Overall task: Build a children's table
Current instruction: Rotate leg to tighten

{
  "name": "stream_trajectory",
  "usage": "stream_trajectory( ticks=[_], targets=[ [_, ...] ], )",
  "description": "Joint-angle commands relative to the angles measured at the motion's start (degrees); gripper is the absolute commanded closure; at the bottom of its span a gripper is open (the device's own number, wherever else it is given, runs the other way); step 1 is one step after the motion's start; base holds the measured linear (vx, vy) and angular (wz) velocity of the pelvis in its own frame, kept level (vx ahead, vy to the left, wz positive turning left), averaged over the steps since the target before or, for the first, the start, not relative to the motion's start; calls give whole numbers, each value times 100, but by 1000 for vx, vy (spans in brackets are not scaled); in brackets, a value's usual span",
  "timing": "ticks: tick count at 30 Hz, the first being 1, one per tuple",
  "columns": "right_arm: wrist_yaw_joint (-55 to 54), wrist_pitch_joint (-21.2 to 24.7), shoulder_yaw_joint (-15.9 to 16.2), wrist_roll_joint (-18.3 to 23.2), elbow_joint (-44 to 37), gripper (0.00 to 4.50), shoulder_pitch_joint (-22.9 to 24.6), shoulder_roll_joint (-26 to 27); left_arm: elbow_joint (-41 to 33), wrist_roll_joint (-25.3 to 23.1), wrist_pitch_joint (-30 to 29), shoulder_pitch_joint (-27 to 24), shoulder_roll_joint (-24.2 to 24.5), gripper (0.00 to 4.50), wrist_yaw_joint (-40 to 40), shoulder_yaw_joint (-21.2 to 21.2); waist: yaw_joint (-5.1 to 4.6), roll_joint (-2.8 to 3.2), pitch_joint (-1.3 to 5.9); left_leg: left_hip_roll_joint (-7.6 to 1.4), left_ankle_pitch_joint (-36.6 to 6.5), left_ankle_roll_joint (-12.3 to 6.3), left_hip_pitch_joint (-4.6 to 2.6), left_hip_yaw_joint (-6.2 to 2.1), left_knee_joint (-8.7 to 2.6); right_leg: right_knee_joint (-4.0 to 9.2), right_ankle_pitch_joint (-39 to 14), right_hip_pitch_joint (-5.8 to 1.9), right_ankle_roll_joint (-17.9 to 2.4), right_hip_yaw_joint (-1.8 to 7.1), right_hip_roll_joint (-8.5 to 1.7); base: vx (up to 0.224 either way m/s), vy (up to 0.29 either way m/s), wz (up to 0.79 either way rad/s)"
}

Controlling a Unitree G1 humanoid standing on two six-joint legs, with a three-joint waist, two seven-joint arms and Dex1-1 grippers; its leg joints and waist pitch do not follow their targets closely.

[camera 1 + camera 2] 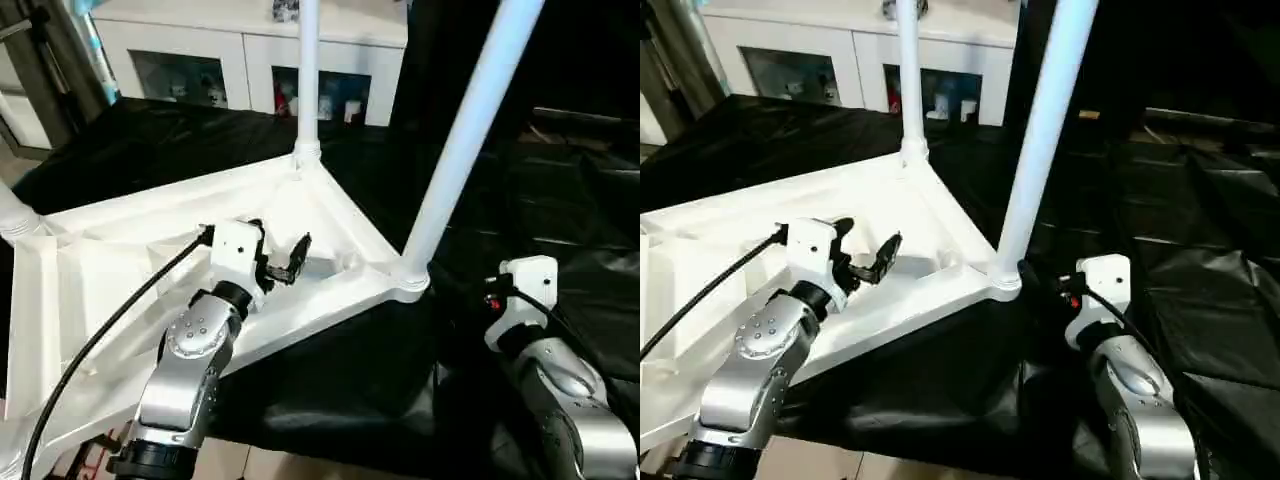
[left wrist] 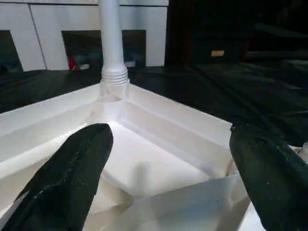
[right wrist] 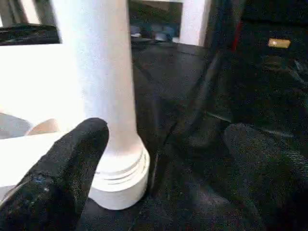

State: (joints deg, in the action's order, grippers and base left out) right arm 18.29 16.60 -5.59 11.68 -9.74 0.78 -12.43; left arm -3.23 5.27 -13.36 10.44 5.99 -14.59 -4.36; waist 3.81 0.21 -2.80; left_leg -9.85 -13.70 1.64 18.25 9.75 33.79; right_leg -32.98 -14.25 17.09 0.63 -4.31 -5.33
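The white plastic rectangular table top lies upside down on the black-draped tabletop, ribbed underside up. It looks light but stiff and slick; its raised rim seems the surest hold. 3 long tapered white tube legs stand in corner sockets: the far leg, the near leg and one at the left edge, smooth and likely slippery, best taken low by the socket. Behind, a white glass-door cabinet holds small figurines, too small to identify. The left gripper hangs released over the underside; the right gripper gapes empty beside the near leg.
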Motion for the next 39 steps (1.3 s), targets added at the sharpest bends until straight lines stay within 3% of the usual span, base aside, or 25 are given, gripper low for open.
stream_trajectory(
  ticks=[1,2,4,5,6,7,9,10,11,12,13,14,15,16,17,18,19,20,21,22,23,24,25,32,39],
  targets=[
    [80,-61,27,68,-148,0,72,-76,-138,49,-59,-28,9,9,-42,17,147,26,398,3,-194,-1419,425,-180,-203,591,-1524,-628,-563,-133,-533,1,17,23],
    [94,-83,34,54,-150,0,86,-91,-139,52,-57,-29,7,9,-44,16,36,47,325,34,-42,-1606,536,-280,-157,649,-1747,-674,-506,-281,-465,13,17,51],
    [79,-75,16,66,-152,0,107,-79,-139,53,-55,-34,7,9,-46,15,-7,114,322,48,74,-1640,447,-386,-173,677,-1738,-716,-558,-484,-347,29,13,61],
    [19,81,-77,187,-143,0,128,-9,-146,57,-51,-48,7,9,-54,7,-146,265,386,-241,-188,-1415,-223,-455,-286,408,-1541,-315,-774,-436,-65,94,4,63],
    [16,84,-81,189,-142,0,129,-6,-146,57,-51,-49,7,9,-54,7,-250,196,281,-448,-542,-1488,-359,-707,-418,146,-1463,-112,-843,-427,73,121,-19,38],
    [2,91,-103,194,-140,0,135,3,-148,60,-50,-53,8,9,-57,3,-294,163,318,-757,-866,-1683,-681,-974,-489,-255,-1026,207,-795,-245,29,121,-19,38],
    [119,80,-83,248,-215,0,258,-24,-149,65,-49,-58,4,9,-63,-9,-255,45,273,-797,-900,-2113,-701,-982,-476,-434,-542,433,-445,56,-141,41,-14,8],
    [154,96,-76,290,-264,0,325,-32,-155,67,-51,-62,5,9,-65,-11,-143,-125,184,-337,-1237,-1797,-310,-558,-368,72,-251,178,-611,327,-367,59,-49,13],
    [158,126,-102,361,-330,0,408,-14,-163,74,-56,-66,11,9,-72,-8,-29,-253,212,31,-1195,-1563,-2,-289,-121,289,-550,-190,-789,581,-475,46,-72,21],
    [179,109,-111,385,-396,0,496,-20,-167,80,-58,-70,17,9,-82,-6,276,-337,116,230,-1064,-279,39,-52,402,600,-2050,-576,-1987,1486,-416,91,-103,-4],
    [179,109,-111,385,-396,0,496,-20,-167,80,-58,-70,17,9,-82,-6,487,-195,181,170,-866,-46,90,-131,456,601,-1988,-697,-2133,1661,-490,68,-68,-10],
    [211,93,-133,422,-469,0,593,-19,-164,87,-59,-70,26,9,-96,-5,538,-214,138,170,-761,299,176,-223,448,524,-1324,-702,-2115,1805,-123,80,-32,-47],
    [224,48,-135,409,-510,0,647,-28,-161,94,-64,-70,34,9,-113,-9,560,-291,129,205,-357,-12,514,-344,332,440,-574,-868,-1959,1497,-73,73,5,-21],
    [261,31,-144,450,-574,0,707,-28,-154,109,-89,-68,45,9,-149,-16,548,-76,233,176,-82,-114,411,-375,170,371,-78,-774,-1788,1399,32,73,5,-21],
    [280,24,-148,470,-605,0,736,-28,-151,117,-102,-68,51,9,-168,-20,486,133,383,23,237,-329,134,-430,-148,219,269,-544,-1279,1023,255,88,39,-7],
    [289,26,-140,472,-647,0,778,-38,-144,140,-35,-83,55,9,-218,-11,275,259,407,-298,345,-946,-207,-787,-351,-210,122,-133,-835,623,431,153,36,1],
    [323,47,-120,490,-698,0,831,-75,-135,177,-28,-86,84,9,-320,-14,55,182,500,-795,313,-1877,-786,-1220,-293,-621,-363,556,-577,431,143,153,36,1],
    [363,66,-103,500,-729,0,866,-116,-136,200,-68,-78,124,9,-416,-39,88,173,441,-820,1348,-2592,-562,-1193,-182,-665,-138,655,-179,429,-21,135,11,13],
    [380,76,-95,502,-741,0,879,-134,-136,207,-81,-73,143,9,-458,-51,99,122,471,-749,1999,-2747,-520,-1103,-45,-590,232,746,-49,477,-119,55,20,6],
    [436,107,-86,525,-769,0,904,-178,-145,263,-112,-62,180,9,-563,-83,87,47,493,-598,2780,-2718,-403,-1031,101,-463,739,757,15,544,-192,55,20,6],
    [490,126,-82,548,-792,0,919,-214,-156,300,-123,-51,202,9,-631,-104,162,-153,477,-17,2961,-1988,101,-623,300,-153,1715,408,70,668,-280,0,0,0],
    [590,154,-74,580,-831,0,932,-287,-168,450,-229,-18,231,9,-799,-131,205,-175,495,185,2807,-1391,256,-496,304,-249,2682,315,-250,710,-259,0,0,0],
    [623,159,-72,589,-845,0,935,-314,-178,505,-284,-7,244,9,-862,-142,194,-190,477,159,2110,-924,342,-474,197,-248,2933,204,-432,665,-234,0,0,0],
    [1238,364,-156,815,-1001,0,957,-903,140,654,-615,477,442,9,-1691,-483,101,-31,217,-159,-1653,-27,137,-404,-304,188,-1493,263,-952,555,-222,-57,-36,3],
    [1806,429,-434,855,-708,0,914,-1615,526,730,-1345,1096,532,9,-2591,-1277,123,-75,269,-153,-1241,-2,185,-305,-326,206,-1203,242,-825,562,-233,-29,-4,2]
  ],
)
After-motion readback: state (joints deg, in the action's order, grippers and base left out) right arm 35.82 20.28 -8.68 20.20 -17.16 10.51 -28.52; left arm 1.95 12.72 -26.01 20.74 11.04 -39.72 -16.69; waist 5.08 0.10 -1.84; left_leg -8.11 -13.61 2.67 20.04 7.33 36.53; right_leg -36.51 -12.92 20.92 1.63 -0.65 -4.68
